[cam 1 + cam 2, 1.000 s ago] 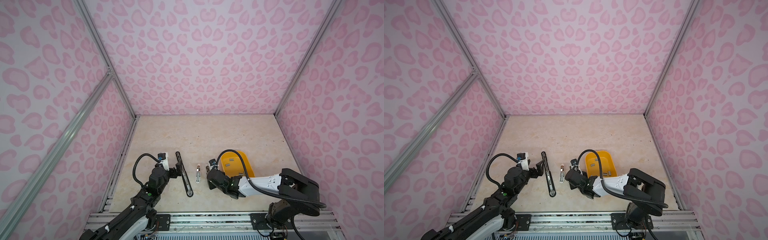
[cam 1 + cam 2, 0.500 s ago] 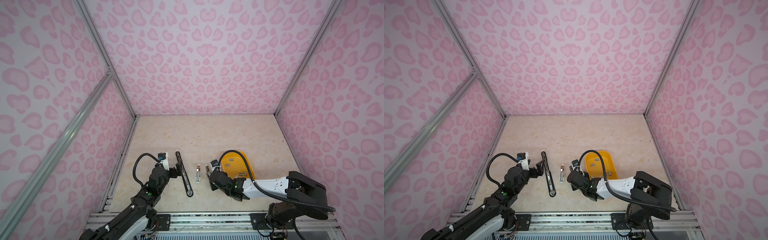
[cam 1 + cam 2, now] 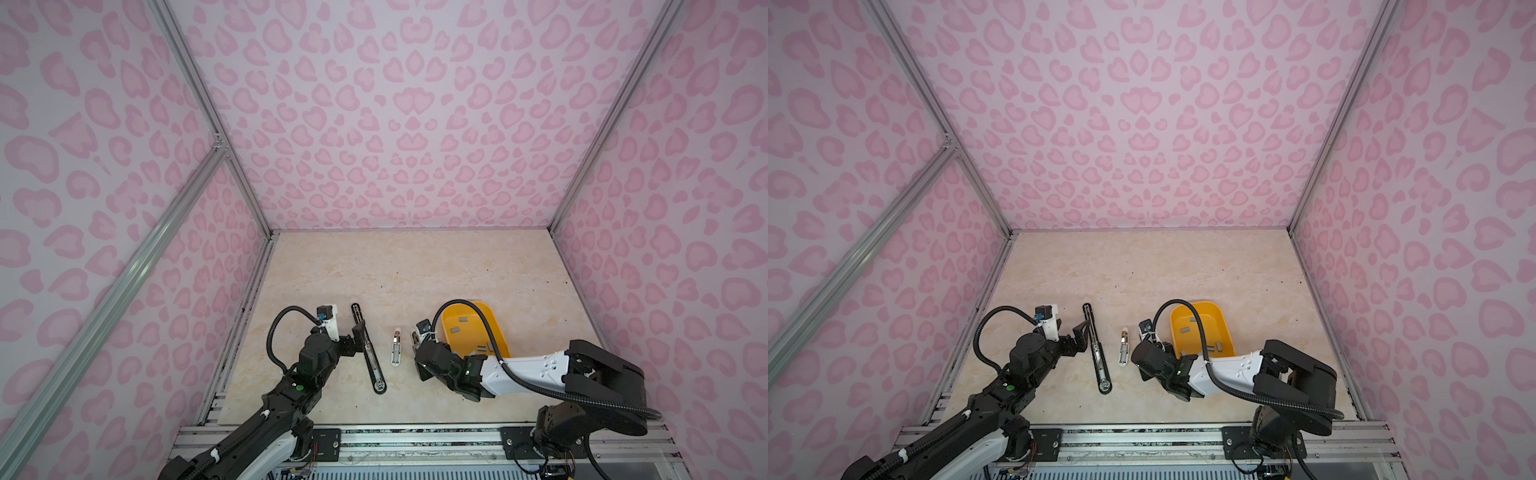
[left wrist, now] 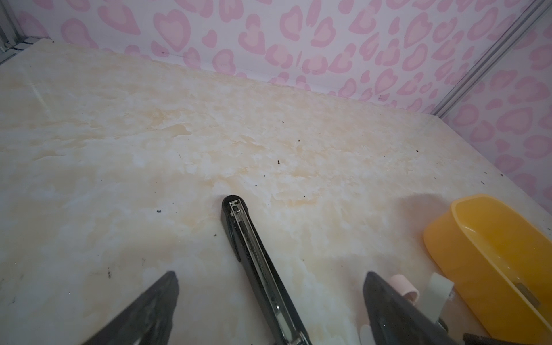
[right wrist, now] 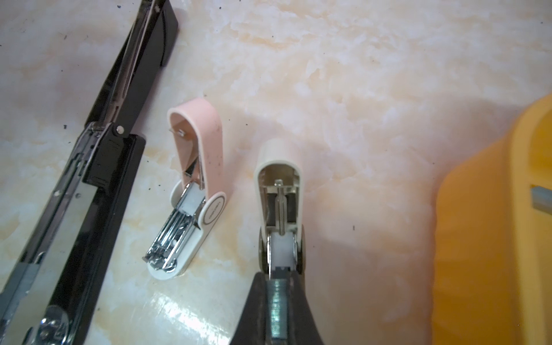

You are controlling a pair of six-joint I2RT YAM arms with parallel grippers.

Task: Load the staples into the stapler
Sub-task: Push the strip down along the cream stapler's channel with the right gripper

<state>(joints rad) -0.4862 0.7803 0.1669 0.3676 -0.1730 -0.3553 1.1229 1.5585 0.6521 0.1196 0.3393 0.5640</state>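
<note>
staple strip [image 5: 279, 307] lengthwise toward white stapler [image 5: 279, 209]

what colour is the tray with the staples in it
Yellow-orange tray; clearest in a top view.

The staple strip [image 5: 279, 310] pinched in my right claw [image 5: 279, 276] lies within the wrist picture, its front end in plain view. In both top views my wrist hides the white stapler [image 5: 279, 185], and the staples [image 3: 462, 319] in the yellow tray [image 3: 496, 328] are too small to count.

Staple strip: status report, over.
Right claw shut on staple strip, lined up at open white stapler. Left claw open, straddling black stapler. Nothing between strip and stapler.
</note>
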